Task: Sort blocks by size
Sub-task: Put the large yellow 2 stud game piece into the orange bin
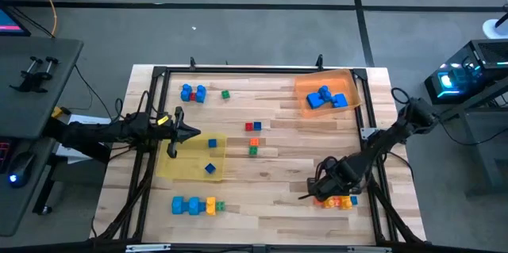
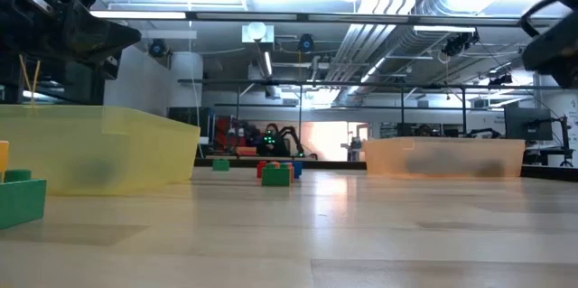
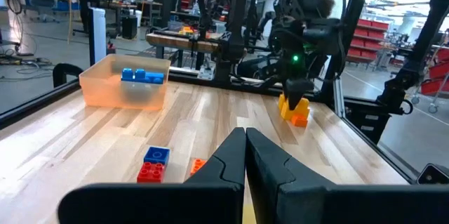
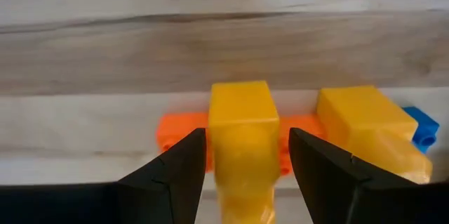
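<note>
high view: two trays, the yellow tray [image 1: 190,162] holding two small blocks, the orange tray [image 1: 327,90] several blue ones. left gripper [image 1: 193,132] pinched shut over the yellow tray. right wrist view: right gripper [image 4: 247,155] fingers half-spread, flanking a yellow block [image 4: 242,133] between them; contact unclear.

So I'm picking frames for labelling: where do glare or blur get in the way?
Low view: ceiling lights blow out the top, and the near green block is soft. Right wrist view: the yellow block between the right tool fingers is blurred. High view: even light.
</note>
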Action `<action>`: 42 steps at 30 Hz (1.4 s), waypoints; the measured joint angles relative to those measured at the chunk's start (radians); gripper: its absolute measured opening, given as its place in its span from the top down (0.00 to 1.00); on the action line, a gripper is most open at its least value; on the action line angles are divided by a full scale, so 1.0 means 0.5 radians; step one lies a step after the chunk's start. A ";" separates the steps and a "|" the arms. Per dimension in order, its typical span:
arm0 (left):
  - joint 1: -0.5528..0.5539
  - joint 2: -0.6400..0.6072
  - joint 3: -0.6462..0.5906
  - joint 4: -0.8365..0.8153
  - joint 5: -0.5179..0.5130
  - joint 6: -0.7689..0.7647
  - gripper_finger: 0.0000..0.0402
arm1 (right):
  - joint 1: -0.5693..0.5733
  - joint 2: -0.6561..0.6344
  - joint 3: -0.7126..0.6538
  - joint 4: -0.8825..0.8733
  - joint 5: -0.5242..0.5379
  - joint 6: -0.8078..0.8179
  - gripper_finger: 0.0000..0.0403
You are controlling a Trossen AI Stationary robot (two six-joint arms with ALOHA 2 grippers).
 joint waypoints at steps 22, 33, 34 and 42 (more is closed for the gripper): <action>0.000 0.000 0.000 0.000 0.001 0.000 1.00 | -0.237 -0.373 0.345 -0.821 0.686 -0.488 0.68; 0.000 0.000 0.000 0.000 0.000 0.000 1.00 | -1.491 -1.015 0.233 -0.879 1.727 -1.640 0.68; 0.000 0.000 0.000 0.000 0.001 0.000 1.00 | -1.628 -1.037 0.196 -0.751 1.704 -1.805 0.68; -0.001 -0.001 0.000 0.000 0.001 0.000 1.00 | -2.469 -0.885 -0.095 0.259 1.034 -2.784 0.68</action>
